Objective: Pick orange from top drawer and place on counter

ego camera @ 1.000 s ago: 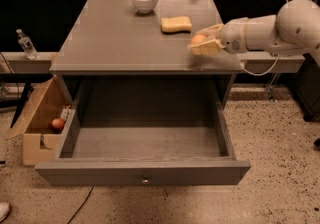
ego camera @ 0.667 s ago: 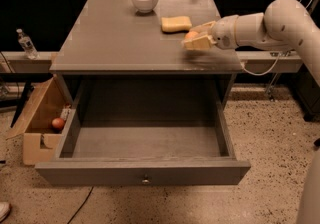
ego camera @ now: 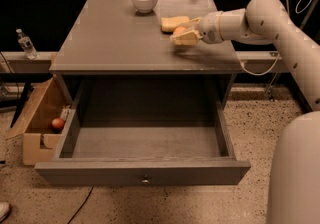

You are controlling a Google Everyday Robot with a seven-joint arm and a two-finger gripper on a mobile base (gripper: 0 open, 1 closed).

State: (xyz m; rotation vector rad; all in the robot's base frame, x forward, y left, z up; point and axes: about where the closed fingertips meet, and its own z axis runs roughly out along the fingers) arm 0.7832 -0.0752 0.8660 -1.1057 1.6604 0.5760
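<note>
I see the gripper (ego camera: 182,36) low over the counter (ego camera: 115,38), right side, its fingers clamped on the orange (ego camera: 179,30), just beside the sponge (ego camera: 171,22). The drawer (ego camera: 100,173) stands pulled out below, well apart from the fruit.

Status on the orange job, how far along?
Done: the top drawer is open with nothing in it, and the orange is out. In hand: the gripper holds the orange between its fingers, low over the counter beside the sponge. I cannot tell whether it touches the surface. Left: set it down, release, pull the arm back.
</note>
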